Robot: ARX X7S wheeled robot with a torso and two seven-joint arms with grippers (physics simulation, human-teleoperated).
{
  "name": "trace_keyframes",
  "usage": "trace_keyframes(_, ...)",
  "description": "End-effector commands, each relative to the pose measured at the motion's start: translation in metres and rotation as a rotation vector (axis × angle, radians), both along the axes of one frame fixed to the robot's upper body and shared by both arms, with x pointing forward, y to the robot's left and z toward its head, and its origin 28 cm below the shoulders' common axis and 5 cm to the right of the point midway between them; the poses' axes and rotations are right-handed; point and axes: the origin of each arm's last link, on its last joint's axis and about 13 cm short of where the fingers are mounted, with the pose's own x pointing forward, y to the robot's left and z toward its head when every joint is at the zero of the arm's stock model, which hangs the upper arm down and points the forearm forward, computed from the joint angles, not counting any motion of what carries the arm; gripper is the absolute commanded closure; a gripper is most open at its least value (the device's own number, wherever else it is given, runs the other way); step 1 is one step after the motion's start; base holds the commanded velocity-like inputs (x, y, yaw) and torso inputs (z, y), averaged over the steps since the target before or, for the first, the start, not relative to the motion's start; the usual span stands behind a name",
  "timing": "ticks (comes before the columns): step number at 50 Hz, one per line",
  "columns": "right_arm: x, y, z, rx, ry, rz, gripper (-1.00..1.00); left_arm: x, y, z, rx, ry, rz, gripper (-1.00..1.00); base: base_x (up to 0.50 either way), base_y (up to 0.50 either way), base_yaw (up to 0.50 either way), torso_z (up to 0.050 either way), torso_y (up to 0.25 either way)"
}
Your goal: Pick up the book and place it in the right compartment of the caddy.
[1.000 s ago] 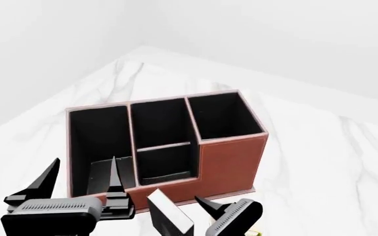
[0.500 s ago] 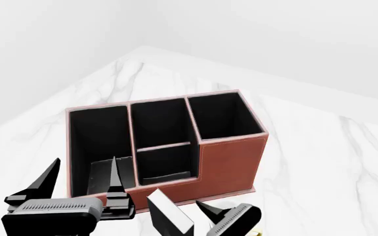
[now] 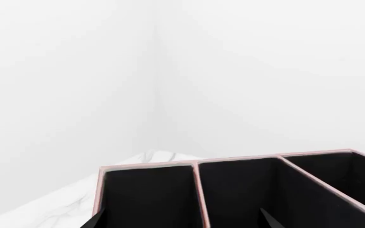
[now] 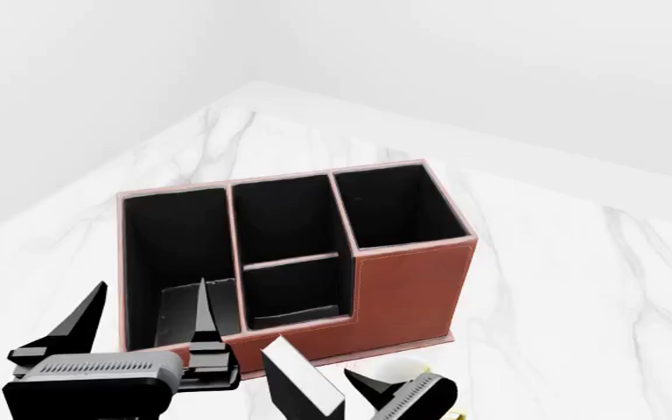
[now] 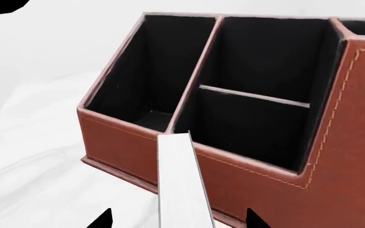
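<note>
The reddish-brown caddy (image 4: 412,289) stands mid-table, its tall square right compartment (image 4: 395,206) empty. The book (image 4: 301,381) stands tilted in front of the caddy, white page edges toward me, black cover on its left side. In the right wrist view the book's page edge (image 5: 179,180) runs between the two fingertips with a gap on each side. My right gripper (image 4: 366,387) is open, low beside the book. My left gripper (image 4: 151,287) is open and empty in front of the caddy's wide left section; in its wrist view (image 3: 181,221) only the fingertips show.
The white marble table (image 4: 570,262) narrows to a corner behind the caddy, with white walls beyond. A sliver of yellow (image 4: 458,414) shows at the frame's bottom edge by the right gripper. The caddy's middle section (image 4: 295,262) has a divider.
My right gripper has sunk a little lower in the head view, beside the book. The book, the caddy and the left gripper have not moved.
</note>
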Motion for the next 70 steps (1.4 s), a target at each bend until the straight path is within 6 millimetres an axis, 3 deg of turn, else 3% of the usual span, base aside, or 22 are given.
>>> trace_keyframes(1,-0.001,0.001,-0.003,-0.002,0.009,0.003,-1.00,0.000,0.000,0.000,0.000,-0.001,0.001,-1.00,0.00,0.00,0.00,0.000,0.000)
trace_keyframes(18,0.000,0.001,-0.007,-0.002,0.020,0.003,-1.00,0.000,0.000,0.000,0.001,-0.001,0.000,-1.00,0.00,0.00,0.00,0.000,0.000)
trace_keyframes(19,0.000,0.001,-0.007,-0.002,0.019,0.001,1.00,0.000,0.000,0.000,0.001,-0.001,0.000,-1.00,0.00,0.00,0.00,0.000,0.000)
trace_keyframes(41,-0.002,0.001,-0.004,0.003,0.004,0.007,1.00,0.000,-0.001,0.000,0.002,0.000,0.001,-1.00,0.00,0.00,0.00,0.000,0.000)
trace_keyframes(52,0.005,-0.008,0.031,0.008,-0.091,-0.028,1.00,-0.001,0.000,0.001,0.001,-0.003,0.004,-1.00,0.00,0.00,0.00,0.000,0.001)
trace_keyframes(67,0.010,-0.011,0.055,-0.004,-0.161,-0.032,1.00,0.000,0.001,0.001,0.000,-0.004,0.007,-1.00,0.00,0.00,0.00,0.000,0.001)
trace_keyframes(70,0.011,-0.011,0.067,-0.004,-0.175,-0.029,1.00,0.000,0.001,0.001,0.001,-0.004,0.006,-1.00,0.00,0.00,0.00,0.000,0.003)
